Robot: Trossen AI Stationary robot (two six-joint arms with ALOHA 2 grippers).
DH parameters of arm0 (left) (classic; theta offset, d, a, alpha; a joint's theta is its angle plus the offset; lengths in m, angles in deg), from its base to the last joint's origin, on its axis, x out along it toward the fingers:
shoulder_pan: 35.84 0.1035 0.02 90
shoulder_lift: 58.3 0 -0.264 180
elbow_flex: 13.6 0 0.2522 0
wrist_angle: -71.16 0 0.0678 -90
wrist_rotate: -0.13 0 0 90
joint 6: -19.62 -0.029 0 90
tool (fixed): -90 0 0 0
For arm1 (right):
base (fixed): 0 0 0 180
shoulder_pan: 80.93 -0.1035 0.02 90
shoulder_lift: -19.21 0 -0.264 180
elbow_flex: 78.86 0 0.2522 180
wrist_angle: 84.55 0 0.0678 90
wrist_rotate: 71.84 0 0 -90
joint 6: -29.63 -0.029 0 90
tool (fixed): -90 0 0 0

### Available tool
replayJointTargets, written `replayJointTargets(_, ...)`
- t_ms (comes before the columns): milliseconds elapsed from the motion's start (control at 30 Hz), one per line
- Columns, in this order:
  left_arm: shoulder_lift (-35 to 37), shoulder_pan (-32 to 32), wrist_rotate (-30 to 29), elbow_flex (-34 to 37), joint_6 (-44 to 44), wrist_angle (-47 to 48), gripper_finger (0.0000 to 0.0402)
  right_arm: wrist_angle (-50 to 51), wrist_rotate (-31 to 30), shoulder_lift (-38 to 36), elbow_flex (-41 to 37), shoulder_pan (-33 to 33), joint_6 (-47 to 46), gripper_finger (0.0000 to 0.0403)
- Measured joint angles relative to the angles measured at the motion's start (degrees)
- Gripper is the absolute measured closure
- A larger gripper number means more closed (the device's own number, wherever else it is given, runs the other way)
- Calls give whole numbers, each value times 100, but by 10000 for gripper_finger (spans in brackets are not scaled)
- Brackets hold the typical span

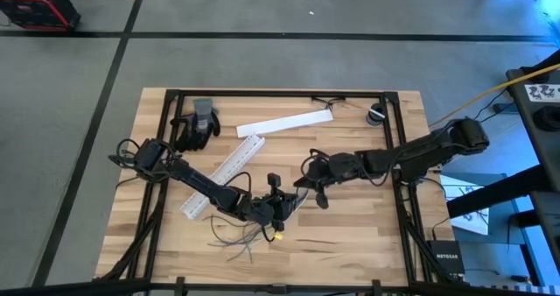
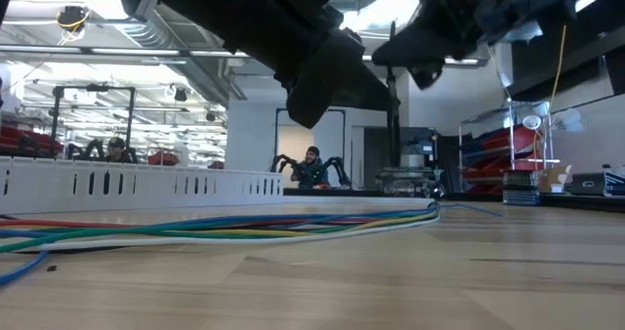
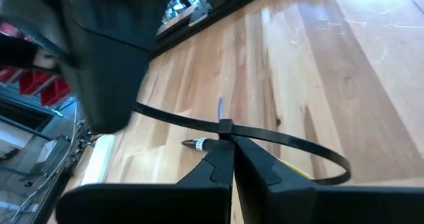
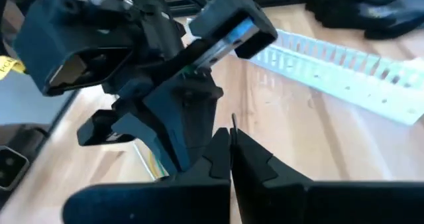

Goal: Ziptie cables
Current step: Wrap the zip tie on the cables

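A black ziptie (image 3: 291, 142) is bent into a loop above the wooden table, and both grippers are shut on it. My left gripper (image 3: 232, 141) hangs near the table's middle front (image 1: 278, 215). My right gripper (image 4: 230, 136) is just to its far right (image 1: 297, 189). The cables (image 1: 234, 233) lie loose on the table near the front edge, below and left of the grippers. In the low view they show as a flat bunch of coloured wires (image 2: 244, 227). One light-tipped cable end (image 3: 195, 144) shows just under the ziptie's head. My left gripper pinches the ziptie at its head (image 3: 225, 126) between its two fingertips, slanting down toward the table. The loop stands out sideways from the fingers, clear of the wood. Whether any cable runs through the loop, I cannot tell. My right gripper pinches the ziptie's thin tail (image 4: 233, 121), whose end pokes out just past the shut fingertips. The fingers slant down from the table's right side. From the head the tail runs straight across to this gripper.
A long white slotted channel (image 1: 223, 173) lies slantwise left of the grippers, and a flat white strip (image 1: 284, 123) lies farther back. A dark glove (image 1: 197, 125) rests at the far left and a small round thing (image 1: 376, 114) at the far right. Bare wood lies right of the grippers.
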Motion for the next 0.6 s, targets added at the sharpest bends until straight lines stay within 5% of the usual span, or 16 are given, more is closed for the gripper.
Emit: replayJointTargets(600,0,46,11,-2,212,598,401,2647,-588,-199,1671,2,1112,403)
